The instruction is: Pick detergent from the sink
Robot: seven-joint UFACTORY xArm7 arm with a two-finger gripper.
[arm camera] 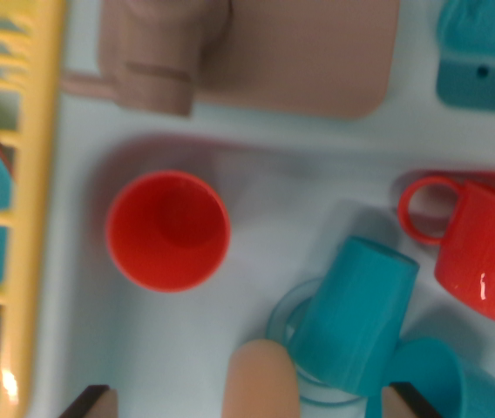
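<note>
Down in the sink (256, 187), near its front edge, the peach detergent (261, 383) bottle stands beside a tipped teal cup (356, 313) (red cup (167, 231) further left). Tool (252, 402) tips straddle it, spread apart, empty.

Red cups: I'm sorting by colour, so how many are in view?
2. One red cup stands upright at centre-left; a red mug with a handle lies at the right edge, partly cut off. Others may sit out of frame.

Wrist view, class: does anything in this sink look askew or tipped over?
Yes. The teal cup leans tilted across a teal ring, and the red mug lies on its side at the right. The red cup stands upright.
</note>
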